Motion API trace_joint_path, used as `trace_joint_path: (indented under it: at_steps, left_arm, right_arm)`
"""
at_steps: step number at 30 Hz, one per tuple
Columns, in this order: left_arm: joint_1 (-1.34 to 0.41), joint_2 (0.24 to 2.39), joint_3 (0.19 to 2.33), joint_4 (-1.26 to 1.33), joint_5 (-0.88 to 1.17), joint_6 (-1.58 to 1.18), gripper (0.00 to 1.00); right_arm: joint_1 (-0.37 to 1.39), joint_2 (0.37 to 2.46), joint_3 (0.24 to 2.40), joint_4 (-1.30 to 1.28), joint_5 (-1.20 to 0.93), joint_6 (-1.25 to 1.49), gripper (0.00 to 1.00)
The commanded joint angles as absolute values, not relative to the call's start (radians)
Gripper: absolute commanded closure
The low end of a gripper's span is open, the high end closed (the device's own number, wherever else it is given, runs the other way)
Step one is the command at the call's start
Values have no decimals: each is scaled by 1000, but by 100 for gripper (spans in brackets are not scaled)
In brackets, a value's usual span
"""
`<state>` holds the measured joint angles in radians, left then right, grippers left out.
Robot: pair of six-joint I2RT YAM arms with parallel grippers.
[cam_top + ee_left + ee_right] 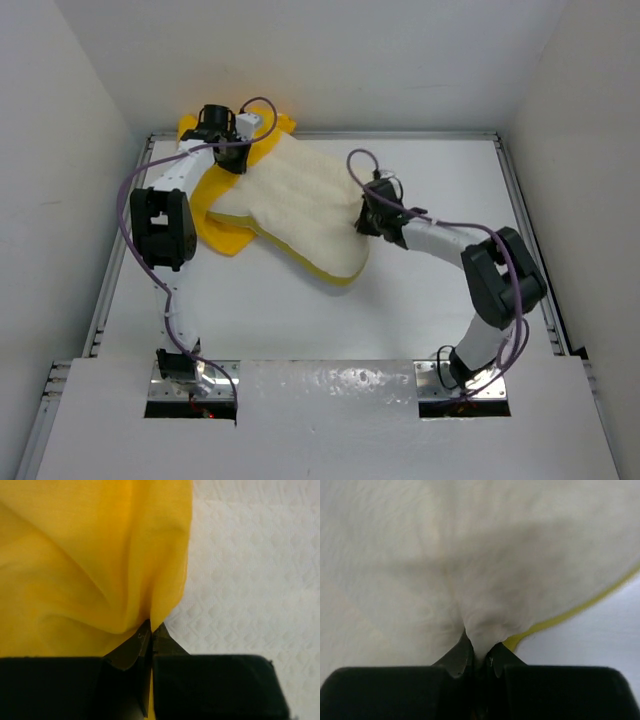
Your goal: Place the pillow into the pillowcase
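Note:
The cream-white pillow (300, 205) lies slanted across the back middle of the table, its pale yellow edge band showing along the near side. The bright yellow pillowcase (222, 232) lies bunched under and around the pillow's left end, partly hidden by it. My left gripper (236, 158) is at the pillow's back left corner, shut on a fold of the pillowcase (100, 565) beside the dimpled pillow (250, 570). My right gripper (366, 222) is at the pillow's right edge, shut on a pinch of the pillow (480, 580).
White walls close in the table (430, 180) on the left, back and right. A raised metal rail (525, 220) runs along the right side, another along the left. Both arm bases sit at the near edge.

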<state>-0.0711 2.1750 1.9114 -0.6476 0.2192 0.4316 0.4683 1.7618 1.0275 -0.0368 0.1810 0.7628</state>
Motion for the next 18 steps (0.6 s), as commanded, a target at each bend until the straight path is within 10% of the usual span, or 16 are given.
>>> trace_joint_path:
  at_steps: [1, 4, 9, 18]
  left_arm:
    - [-66, 2134, 1937, -569, 322, 390, 100]
    - [-66, 2109, 1933, -563, 382, 367, 100]
    - [-66, 2060, 1892, -600, 429, 380, 100]
    - [-67, 1987, 1801, -647, 443, 420, 100]
  right_arm:
    - [717, 1646, 933, -84, 80, 557, 100]
    - [875, 1573, 913, -116, -53, 422, 79]
    - [899, 1461, 988, -215, -108, 408, 13]
    - [695, 1442, 1158, -249, -42, 431, 1]
